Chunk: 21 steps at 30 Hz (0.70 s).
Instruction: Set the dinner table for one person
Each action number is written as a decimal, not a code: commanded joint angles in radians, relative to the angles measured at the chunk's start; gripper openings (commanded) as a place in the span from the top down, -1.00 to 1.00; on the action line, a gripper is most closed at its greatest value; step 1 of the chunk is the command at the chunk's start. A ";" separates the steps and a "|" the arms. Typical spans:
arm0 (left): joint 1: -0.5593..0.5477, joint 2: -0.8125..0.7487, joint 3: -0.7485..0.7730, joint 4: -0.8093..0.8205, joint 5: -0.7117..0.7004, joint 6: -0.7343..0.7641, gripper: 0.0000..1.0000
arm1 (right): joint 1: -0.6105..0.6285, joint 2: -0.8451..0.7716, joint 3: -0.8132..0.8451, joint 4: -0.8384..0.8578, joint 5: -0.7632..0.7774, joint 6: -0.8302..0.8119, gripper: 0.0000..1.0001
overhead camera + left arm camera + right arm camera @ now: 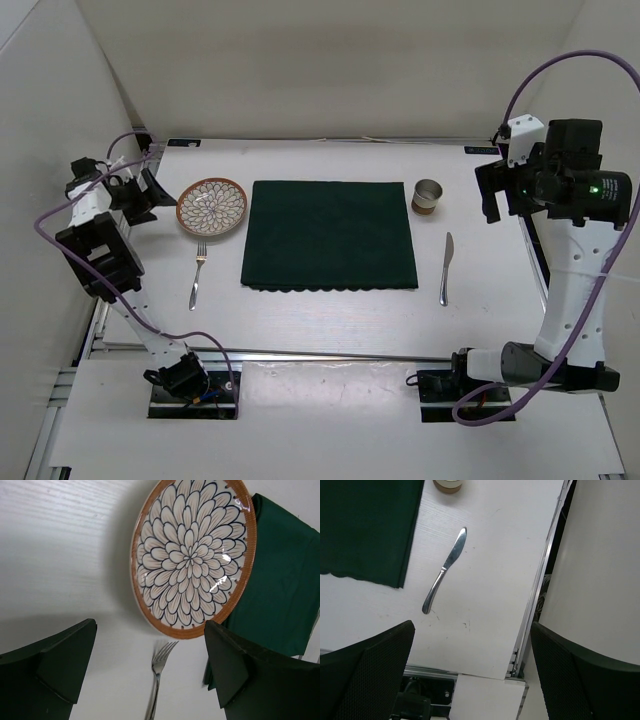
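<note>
spanning the whole work area: white matte tabletop [330, 320], bearing every item listed here.
- placemat [330, 235]: dark green cloth, flat at centre of tabletop, near edge scalloped.
- plate [212, 207]: petal pattern, orange rim, lying flat just left of placemat's far-left corner; touching the cloth or not, cannot tell.
- fork [197, 275]: metal, on bare tabletop on the near side of plate, tines toward plate, a little apart from it, left of placemat.
- knife [446, 268]: metal, right of placemat and apart from it, tip toward far side.
- cup [426, 195]: small, metal, upright, just beside placemat's far-right corner, beyond knife tip.
- left hand [148, 200]: left of plate, fingers [60, 665] spread wide, empty.
- right hand [492, 195]: raised over right side of tabletop, right of cup, fingers [375, 665] spread wide, empty.
</note>
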 commanded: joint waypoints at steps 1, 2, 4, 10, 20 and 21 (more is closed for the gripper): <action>-0.030 -0.011 -0.021 0.093 0.033 -0.031 -1.00 | -0.011 -0.027 0.055 -0.048 -0.008 0.029 -1.00; -0.045 -0.002 -0.021 0.109 0.015 -0.048 -0.98 | -0.011 -0.027 0.055 -0.048 -0.017 0.038 -1.00; -0.077 -0.001 -0.050 0.156 -0.005 -0.077 -0.98 | -0.011 -0.027 0.055 -0.071 -0.041 0.038 -1.00; -0.159 0.035 -0.073 0.233 -0.203 -0.183 -0.90 | -0.011 -0.027 0.074 -0.091 -0.031 0.047 -1.00; -0.180 0.037 -0.073 0.262 -0.301 -0.217 -0.85 | -0.011 -0.036 0.100 -0.119 0.025 0.047 -1.00; -0.171 0.037 -0.073 0.262 -0.315 -0.217 -0.85 | -0.011 -0.048 0.085 -0.119 0.025 0.047 -1.00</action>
